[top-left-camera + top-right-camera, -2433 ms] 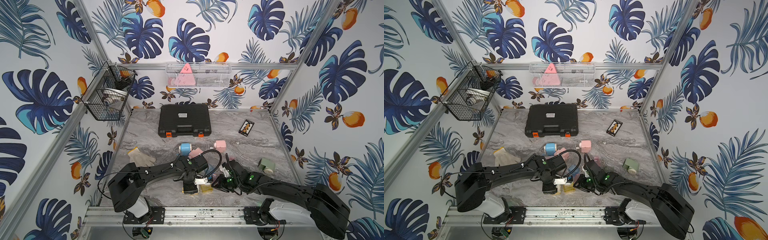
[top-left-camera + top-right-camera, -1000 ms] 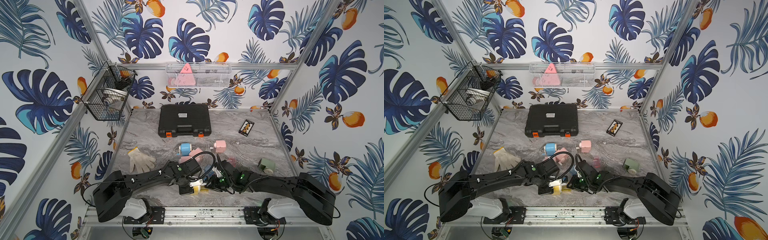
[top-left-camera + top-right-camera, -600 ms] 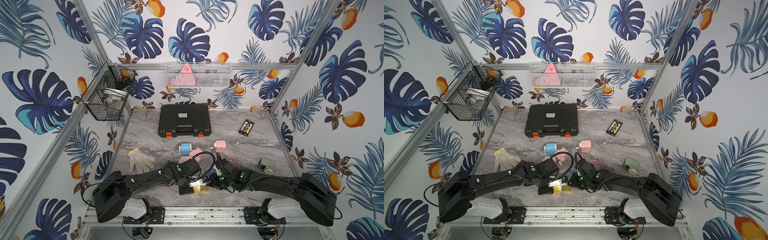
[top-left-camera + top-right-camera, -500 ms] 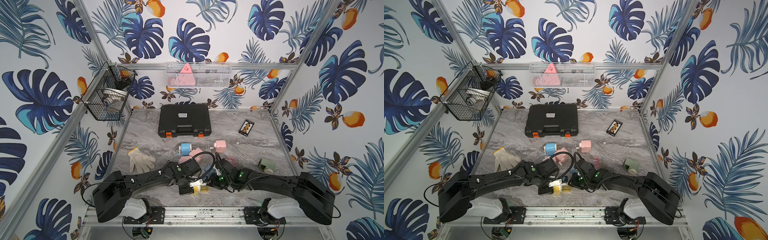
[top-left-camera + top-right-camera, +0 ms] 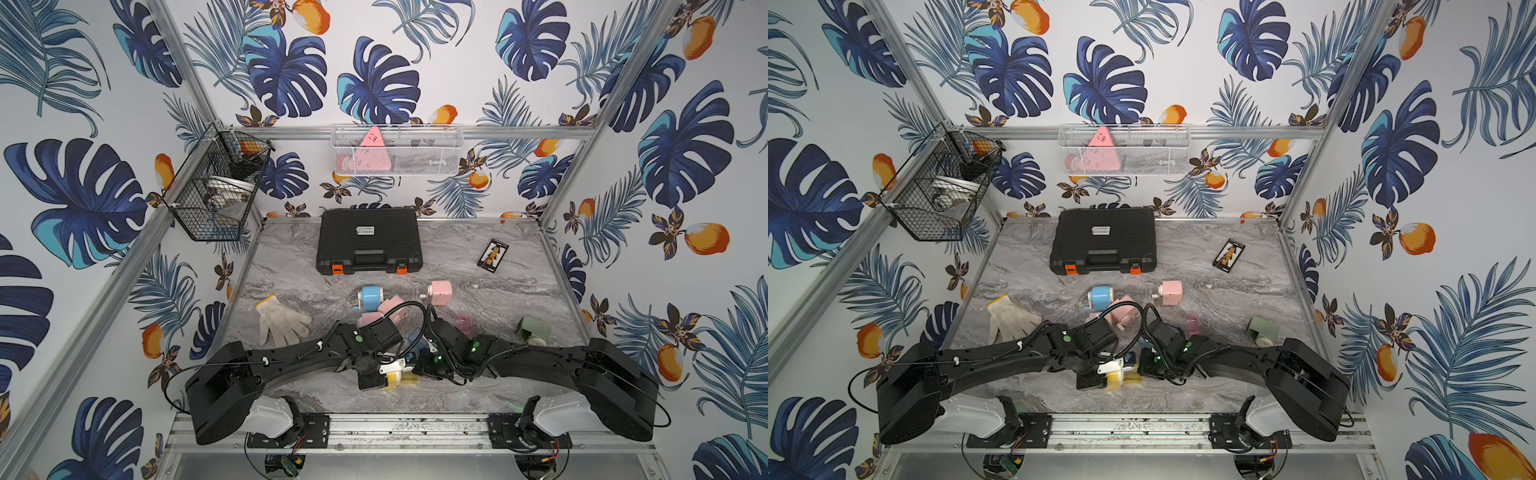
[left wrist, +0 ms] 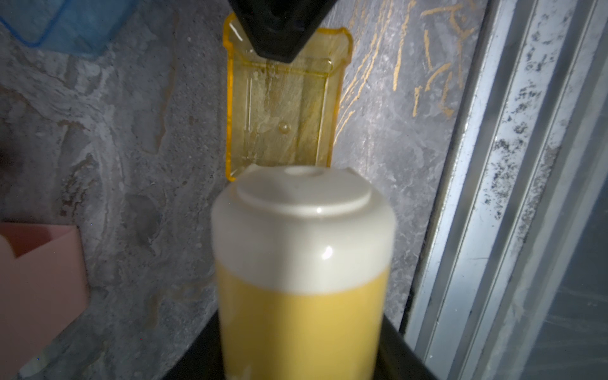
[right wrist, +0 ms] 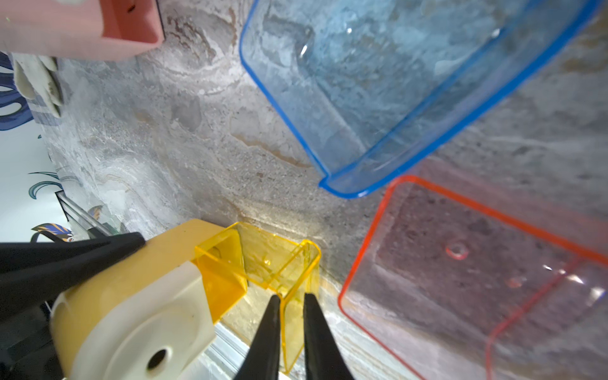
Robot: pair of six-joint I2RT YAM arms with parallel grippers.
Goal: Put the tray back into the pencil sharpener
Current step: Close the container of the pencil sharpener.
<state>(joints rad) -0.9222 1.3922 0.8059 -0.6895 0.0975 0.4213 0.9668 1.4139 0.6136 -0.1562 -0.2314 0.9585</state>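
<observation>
Right wrist view, at the near edge of the tabletop (image 7: pixel 164 148): the right gripper (image 7: pixel 292 296) is pinched narrow on the outer end wall of the yellow tray (image 7: pixel 276 260), one finger on each side. The tray's inner end appears to sit in the mouth of the yellow pencil sharpener (image 7: pixel 138 296), with most of the tray outside. The left gripper (image 6: pixel 302 355) is clamped on the sharpener's body.

I'd say insertion has only begun. The next move calls for a straight push along the slot, kept square so the tray doesn't jam, while the left arm braces.

The yellow tray looks empty. Just beyond it lie a blue tray (image 7: pixel 378 82) and a red tray (image 7: pixel 460 263), both empty. Farther back is a closed black case (image 5: pixel 368 241). On the walls, a wire basket (image 5: pixel 216 187) holds things I can't make out, and a white mesh basket (image 5: pixel 397 151) holds a pink triangle.
</observation>
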